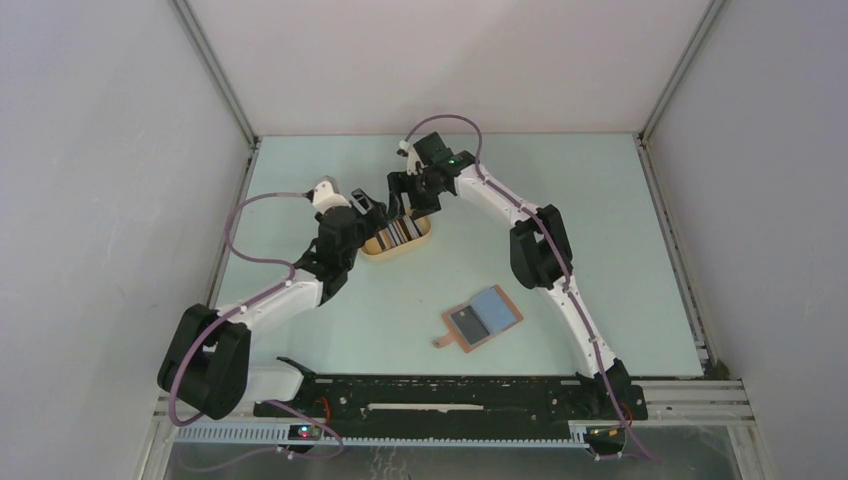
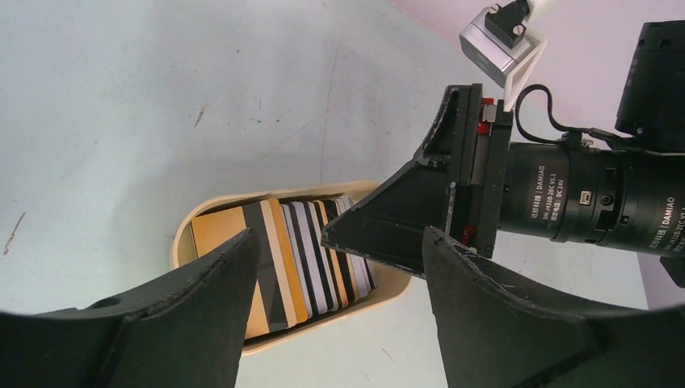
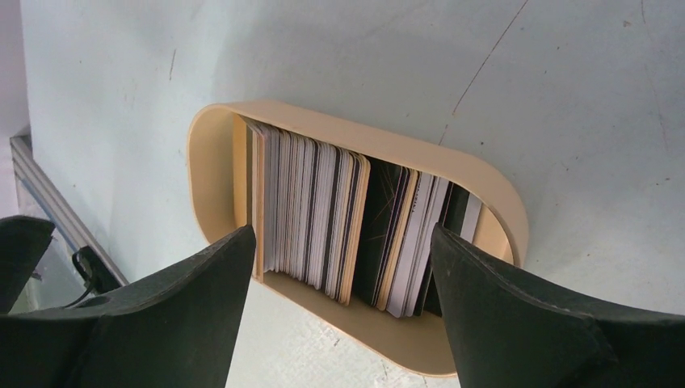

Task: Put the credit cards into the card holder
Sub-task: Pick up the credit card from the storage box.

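The right hand, fingers apart, hangs straight above the cards, which stand on edge in the tray below it with faces toward its fingers; the left hand, also apart, is just beside, and the holder lies well nearer the robot's base than both.

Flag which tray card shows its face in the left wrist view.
The gold card with a black stripe, frontmost in the tray; the rest show only edges.

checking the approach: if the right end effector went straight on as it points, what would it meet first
Probably the credit cards standing in the tan tray, framed between the open fingers of the right end effector; depth unclear.
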Controlling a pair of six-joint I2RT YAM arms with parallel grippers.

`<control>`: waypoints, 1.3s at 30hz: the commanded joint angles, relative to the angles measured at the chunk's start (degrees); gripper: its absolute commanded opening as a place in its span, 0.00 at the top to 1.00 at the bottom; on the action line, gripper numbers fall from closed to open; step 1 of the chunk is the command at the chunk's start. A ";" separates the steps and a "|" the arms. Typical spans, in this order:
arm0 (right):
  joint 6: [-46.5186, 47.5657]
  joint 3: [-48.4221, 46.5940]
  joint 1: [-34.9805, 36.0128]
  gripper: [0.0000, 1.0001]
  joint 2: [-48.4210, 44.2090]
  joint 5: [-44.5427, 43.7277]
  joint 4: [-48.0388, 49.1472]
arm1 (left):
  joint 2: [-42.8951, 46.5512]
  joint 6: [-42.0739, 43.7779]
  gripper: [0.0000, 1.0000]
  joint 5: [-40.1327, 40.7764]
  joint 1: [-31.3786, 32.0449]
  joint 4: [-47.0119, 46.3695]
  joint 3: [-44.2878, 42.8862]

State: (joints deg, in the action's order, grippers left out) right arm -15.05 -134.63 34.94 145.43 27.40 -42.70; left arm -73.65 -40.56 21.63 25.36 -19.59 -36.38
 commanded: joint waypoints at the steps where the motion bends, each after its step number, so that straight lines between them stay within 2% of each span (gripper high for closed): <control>1: -2.99 -0.09 0.98 0.11 0.68 -5.06 1.24 | 1.93 0.08 0.21 -0.36 -0.49 -2.31 1.35; 14: -5.58 1.06 1.44 0.03 1.73 -5.38 2.11 | 2.52 0.04 0.21 -0.48 -0.58 -3.18 2.08; 24: -6.07 2.59 1.88 0.02 1.81 -3.03 2.74 | 2.91 -0.05 0.21 -0.49 -0.66 -3.69 2.59; 39: -5.72 4.71 1.11 0.12 -0.54 8.19 4.58 | 3.61 -0.14 0.21 -0.43 -0.67 -4.68 3.51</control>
State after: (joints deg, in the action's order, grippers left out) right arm -20.32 -130.78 36.21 146.28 30.76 -38.06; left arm -71.83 -40.56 20.75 25.10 -22.04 -33.56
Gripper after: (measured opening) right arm 0.894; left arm 0.787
